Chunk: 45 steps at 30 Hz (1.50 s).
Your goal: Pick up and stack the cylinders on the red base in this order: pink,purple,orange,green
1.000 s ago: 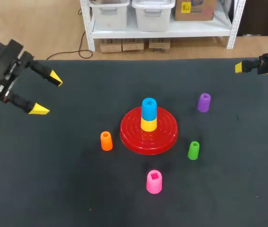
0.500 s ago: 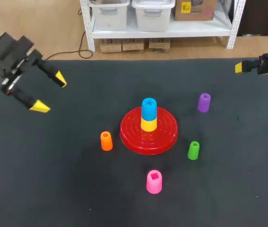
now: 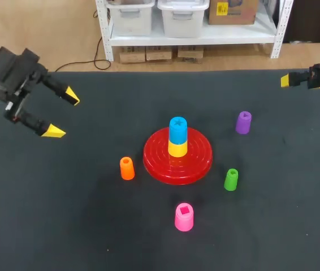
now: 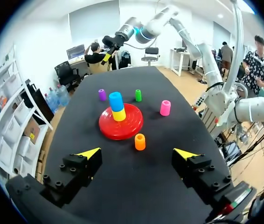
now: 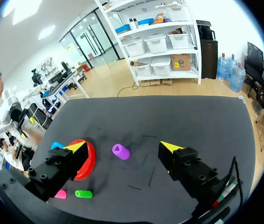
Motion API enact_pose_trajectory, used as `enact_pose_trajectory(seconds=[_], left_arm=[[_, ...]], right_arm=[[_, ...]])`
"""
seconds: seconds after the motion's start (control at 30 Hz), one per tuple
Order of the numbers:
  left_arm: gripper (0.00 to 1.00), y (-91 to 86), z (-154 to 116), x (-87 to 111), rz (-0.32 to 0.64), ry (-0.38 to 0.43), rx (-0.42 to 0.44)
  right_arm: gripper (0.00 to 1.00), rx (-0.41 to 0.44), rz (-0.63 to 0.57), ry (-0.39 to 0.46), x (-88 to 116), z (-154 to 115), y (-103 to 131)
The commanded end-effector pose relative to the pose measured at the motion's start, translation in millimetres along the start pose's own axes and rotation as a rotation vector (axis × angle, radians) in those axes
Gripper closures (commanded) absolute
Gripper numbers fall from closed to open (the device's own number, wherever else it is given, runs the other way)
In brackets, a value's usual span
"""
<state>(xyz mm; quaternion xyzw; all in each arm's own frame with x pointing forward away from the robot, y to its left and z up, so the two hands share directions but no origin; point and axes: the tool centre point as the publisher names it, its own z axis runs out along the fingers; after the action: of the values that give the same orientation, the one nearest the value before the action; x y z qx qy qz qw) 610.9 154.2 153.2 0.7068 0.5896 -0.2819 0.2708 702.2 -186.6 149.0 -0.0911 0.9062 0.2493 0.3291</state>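
The red base [image 3: 199,158] lies mid-table with a yellow cylinder [image 3: 177,148] and a blue one [image 3: 178,129] stacked on its post. Around it stand the pink cylinder [image 3: 184,217] in front, orange [image 3: 127,168] to its left, green [image 3: 231,179] to its right and purple [image 3: 243,122] further back right. My left gripper [image 3: 63,114] hangs open and empty over the table's far left; in its wrist view [image 4: 137,153] the orange cylinder [image 4: 140,141] is just ahead. My right gripper [image 3: 289,81] is open at the far right edge, with the purple cylinder [image 5: 121,151] ahead of it [image 5: 122,147].
Dark table surface [image 3: 64,214] lies bare around the base and the loose cylinders. The table's back edge [image 3: 165,71] runs behind both grippers.
My left gripper has shifted slightly to the right over the table and turned a little, still open. The right arm and all the cylinders have stayed put.
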Motion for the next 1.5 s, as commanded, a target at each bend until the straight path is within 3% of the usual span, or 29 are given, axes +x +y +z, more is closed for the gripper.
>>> enact_pose_trajectory(seconds=[0.03, 0.4, 0.73, 1.37, 1.4, 1.5], left_arm=[[0.0, -0.9, 3, -0.5, -0.005, -0.006, -0.111], [0.0, 10.5, 5, -6.3, 0.009, -0.016, -0.1], [0.0, 12.9, 5, -5.9, 0.023, -0.017, -0.058], [0.0, 12.9, 5, -5.9, 0.023, -0.017, -0.058], [0.0, 12.9, 5, -5.9, 0.023, -0.017, -0.058], [0.0, 12.9, 5, -5.9, 0.023, -0.017, -0.058]], right_arm=[[0.0, 0.003, 0.0, 0.0, 0, -1, 0], [0.0, 0.003, 0.0, 0.0, 0, -1, 0], [0.0, 0.003, 0.0, 0.0, 0, -1, 0], [0.0, 0.003, 0.0, 0.0, 0, -1, 0], [0.0, 0.052, -0.013, 0.014, 0, -1, 0], [0.0, 0.066, -0.049, 0.029, -1, -6, 9]])
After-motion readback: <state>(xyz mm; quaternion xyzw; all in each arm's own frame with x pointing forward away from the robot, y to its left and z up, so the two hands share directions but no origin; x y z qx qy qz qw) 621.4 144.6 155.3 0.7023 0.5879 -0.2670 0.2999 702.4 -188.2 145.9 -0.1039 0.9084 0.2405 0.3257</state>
